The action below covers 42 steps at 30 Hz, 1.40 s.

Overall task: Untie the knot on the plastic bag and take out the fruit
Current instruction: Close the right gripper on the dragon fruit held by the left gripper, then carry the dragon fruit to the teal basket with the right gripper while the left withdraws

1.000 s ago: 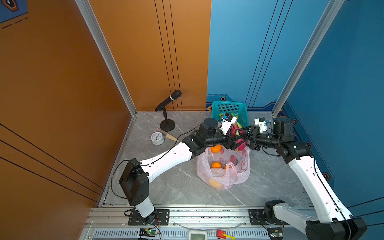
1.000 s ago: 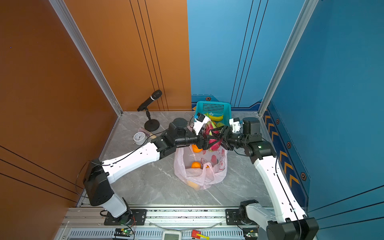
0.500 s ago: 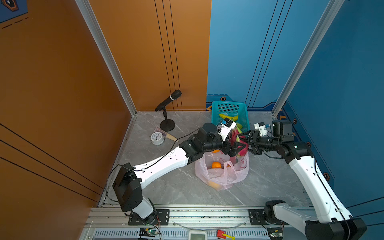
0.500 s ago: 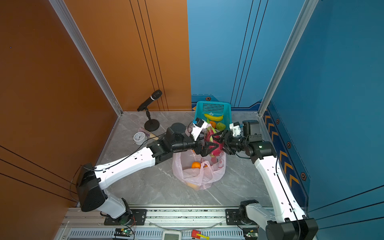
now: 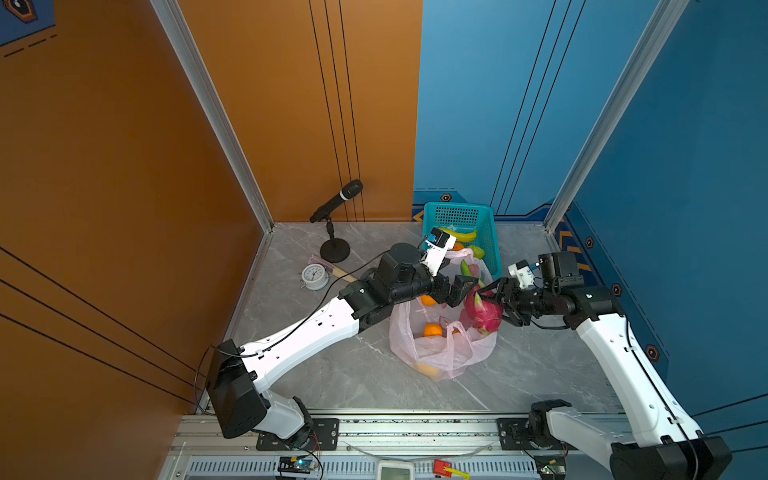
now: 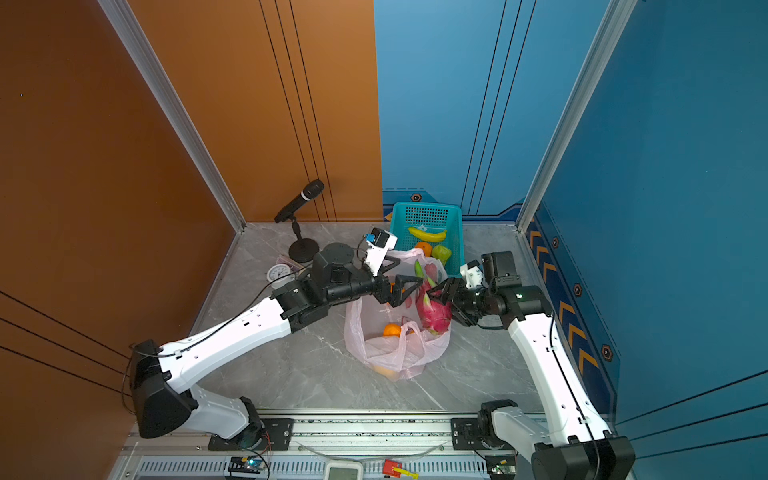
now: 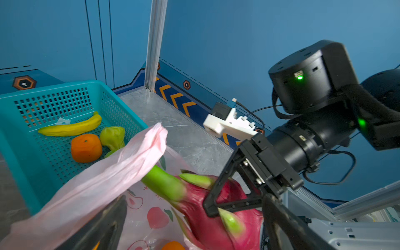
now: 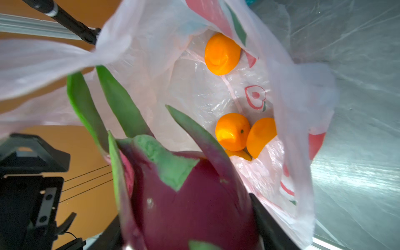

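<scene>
Since a second back: right gripper shifted a little toward the bench front, away from the basket. Left jaws went wider.

Nearest: plastic bag [image 5: 440, 361] slumped open on the grey tabletop [image 5: 332, 374]. No knot to be seen and the handle loops lie apart, so untying is judged done. At least three tangerines [image 8: 232, 132] lie loose at the bottom.

Over the mouth: right gripper [image 5: 500, 304] pressed onto the dragon fruit [image 5: 482, 313], which hangs above the bag's right rim. Left gripper [image 6: 398, 277] is just beside it, jaws spread wide and clamping nothing. A fold of bag film drapes against one finger [image 7: 104, 225].

Farthest: teal basket [image 5: 457, 204] at the back wall, holding a banana [image 5: 462, 235], one tangerine [image 7: 86, 148] and a green fruit [image 7: 112, 136].

Step in hand: fruit removal, dragon fruit.

Next, by my judgement: lift until the scales clear the film, carry back over the basket, release. Thin film snagging on the scales is the risk.
</scene>
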Available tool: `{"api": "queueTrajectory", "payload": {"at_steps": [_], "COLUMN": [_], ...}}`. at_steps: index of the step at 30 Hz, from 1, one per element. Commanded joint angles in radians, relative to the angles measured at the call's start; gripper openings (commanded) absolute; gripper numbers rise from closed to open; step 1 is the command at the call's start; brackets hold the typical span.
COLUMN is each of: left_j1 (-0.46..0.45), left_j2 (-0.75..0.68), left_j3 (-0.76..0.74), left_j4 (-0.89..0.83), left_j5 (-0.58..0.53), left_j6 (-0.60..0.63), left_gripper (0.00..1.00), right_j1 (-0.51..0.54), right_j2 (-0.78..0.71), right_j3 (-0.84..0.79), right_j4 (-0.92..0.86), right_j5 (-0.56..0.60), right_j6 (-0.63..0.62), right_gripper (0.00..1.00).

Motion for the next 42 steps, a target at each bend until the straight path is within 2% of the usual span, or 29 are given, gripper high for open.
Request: {"api": "queueTrajectory", "payload": {"at_steps": [1, 5, 13, 21, 26, 32, 36, 42], "left_j1": [0.02, 0.024, 0.045, 0.102, 0.152, 0.229, 0.278, 0.346], "left_j2": [-0.001, -0.007, -0.1, -0.215, -0.269, -0.277, -0.239, -0.175], "left_j3": [0.01, 0.011, -0.037, -0.079, -0.09, -0.091, -0.036, 0.014], "left_j4": [-0.012, -0.002, -0.046, -0.073, -0.106, -0.14, -0.221, -0.216], "left_j5": [-0.047, -0.043, -0.194, -0.209, -0.196, -0.125, -0.051, 0.09], "left_j6": [-0.035, -0.047, -0.06, -0.047, -0.032, 0.011, 0.062, 0.073], "left_gripper": [0.98, 0.99, 0.99, 0.99, 0.99, 0.98, 0.98, 0.98], "right_j1": [0.009, 0.009, 0.009, 0.007, 0.006, 0.0, -0.01, -0.015], "right_j2": [-0.046, -0.08, -0.146, -0.162, -0.148, -0.093, -0.01, 0.151], "right_j3": [-0.021, -0.038, -0.003, 0.116, 0.173, 0.211, 0.26, 0.328], "right_j4": [-0.081, -0.095, -0.149, -0.138, -0.048, 0.118, 0.165, 0.253], "right_j5": [0.037, 0.058, 0.135, 0.213, 0.236, 0.283, 0.322, 0.368], "right_j6": [-0.064, -0.06, -0.064, -0.041, 0.015, 0.109, 0.123, 0.127], "right_gripper": [0.35, 0.35, 0.34, 0.34, 0.34, 0.33, 0.33, 0.33]}}
